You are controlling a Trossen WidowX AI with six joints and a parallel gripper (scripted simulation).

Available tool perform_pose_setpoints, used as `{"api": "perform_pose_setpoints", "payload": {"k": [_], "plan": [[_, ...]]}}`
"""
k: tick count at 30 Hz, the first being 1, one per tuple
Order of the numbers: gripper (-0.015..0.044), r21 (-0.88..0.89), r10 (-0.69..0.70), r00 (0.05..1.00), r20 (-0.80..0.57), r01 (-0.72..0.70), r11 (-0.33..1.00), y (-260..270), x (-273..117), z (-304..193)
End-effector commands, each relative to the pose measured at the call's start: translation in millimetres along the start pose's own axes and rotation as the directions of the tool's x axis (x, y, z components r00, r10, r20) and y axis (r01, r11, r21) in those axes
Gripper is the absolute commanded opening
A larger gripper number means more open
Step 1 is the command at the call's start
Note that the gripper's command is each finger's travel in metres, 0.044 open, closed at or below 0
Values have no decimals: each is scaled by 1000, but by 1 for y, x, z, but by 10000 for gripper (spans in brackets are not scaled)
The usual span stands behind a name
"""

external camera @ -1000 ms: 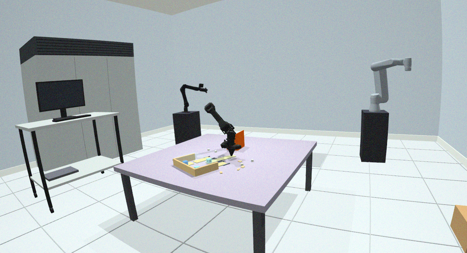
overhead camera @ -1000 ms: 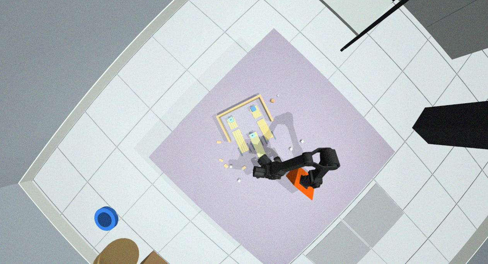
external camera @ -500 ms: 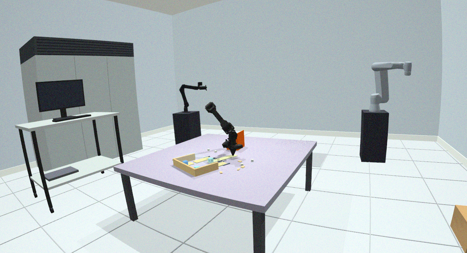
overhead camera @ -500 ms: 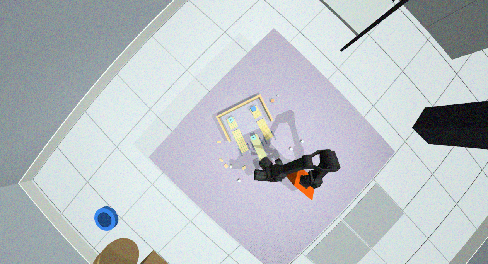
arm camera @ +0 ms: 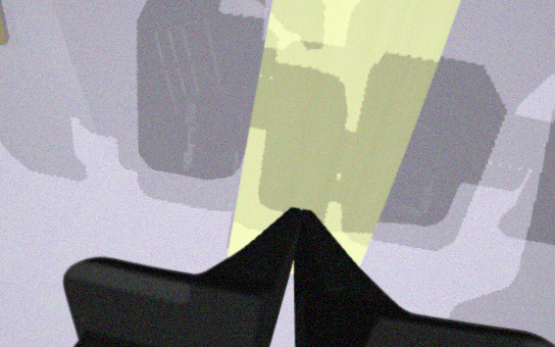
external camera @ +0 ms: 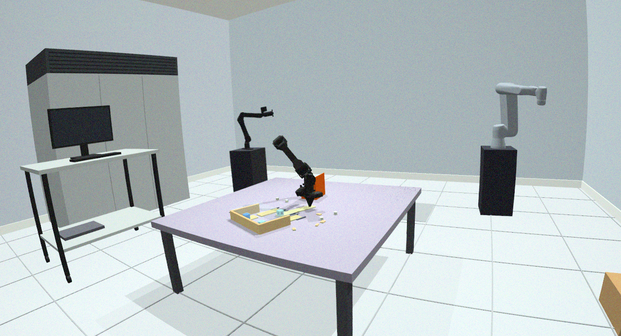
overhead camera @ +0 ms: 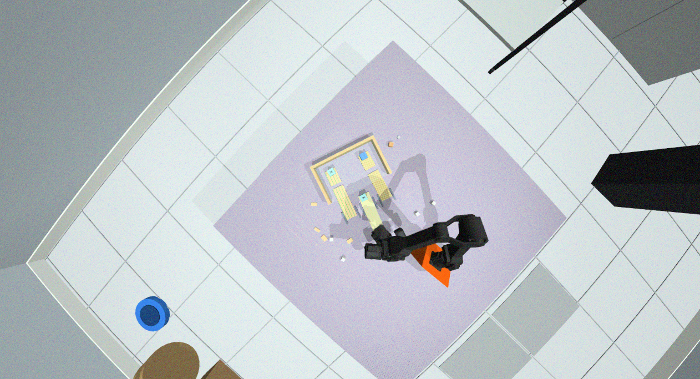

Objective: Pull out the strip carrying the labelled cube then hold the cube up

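Note:
My gripper is shut, its tips together on top of the near end of the plain pale-yellow strip. This middle strip shows no gap; its very end is partly hidden by the fingers. A light-cyan cube with a dark mark stands on its far end. The left striped strip is split by a gap, and its far piece carries another marked cyan cube. The right cross-hatched strip is also split, with a blue cube on its far piece.
A tan three-sided wall surrounds the strips' far ends and opens toward the arm. Thin dark guides stand beside the strips. Small tan blocks and white cubes lie around. An orange wedge stands by the arm base.

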State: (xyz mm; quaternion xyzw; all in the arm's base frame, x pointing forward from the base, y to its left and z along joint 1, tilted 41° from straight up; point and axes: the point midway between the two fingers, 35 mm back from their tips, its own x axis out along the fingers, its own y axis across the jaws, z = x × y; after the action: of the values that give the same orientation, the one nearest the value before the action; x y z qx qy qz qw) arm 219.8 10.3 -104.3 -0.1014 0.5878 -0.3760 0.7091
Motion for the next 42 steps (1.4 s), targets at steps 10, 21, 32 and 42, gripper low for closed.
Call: {"api": "perform_pose_setpoints", "payload": {"k": [10,21,32,42], "plan": [[0,-5,-5,1000,-16,5,1000,2,-20,2],[131,-21,-13,999,-30,13,1000,0,-41,27],[420,-20,-14,1000,-28,13,1000,-1,-43,65],[440,-19,-14,1000,-26,14,1000,-1,-46,100]]}}
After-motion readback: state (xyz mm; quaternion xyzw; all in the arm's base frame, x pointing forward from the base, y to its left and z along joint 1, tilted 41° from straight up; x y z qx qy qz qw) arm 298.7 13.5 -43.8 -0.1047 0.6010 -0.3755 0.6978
